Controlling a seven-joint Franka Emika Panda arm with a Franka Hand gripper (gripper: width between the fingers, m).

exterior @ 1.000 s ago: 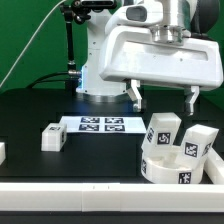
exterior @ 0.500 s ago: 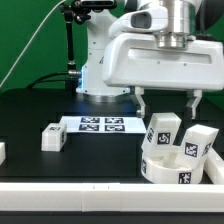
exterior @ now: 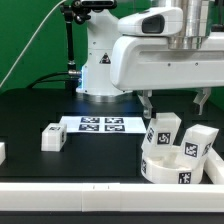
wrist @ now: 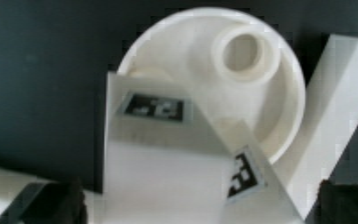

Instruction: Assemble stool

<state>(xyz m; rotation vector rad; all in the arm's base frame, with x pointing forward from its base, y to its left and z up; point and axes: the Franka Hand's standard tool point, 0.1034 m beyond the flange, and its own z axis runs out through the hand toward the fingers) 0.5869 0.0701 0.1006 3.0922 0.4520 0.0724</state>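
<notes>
White plastic parts crowd one spot. The round seat (exterior: 158, 172) lies on the table, with one leg (exterior: 163, 129) and a second leg (exterior: 197, 143) standing on or against it. The blurred wrist view shows a tagged block across the disc (wrist: 202, 60), so I cannot tell whether either leg is truly set in a socket. A third leg (exterior: 52, 137) lies well apart from the seat, beyond the marker board (exterior: 100, 124), toward the exterior view's left.

The gripper (exterior: 176, 108) hangs just above the seat, its fingers spread wide and holding nothing. In the exterior view they hang above the two legs.

I judge the step in hand to be a reach for one of the legs at the seat. The next move calls for centring over a single leg and lowering straight down until the pads flank its flat sides. The fingers should then close squarely, without nudging the neighbouring leg or shifting the seat.
</notes>
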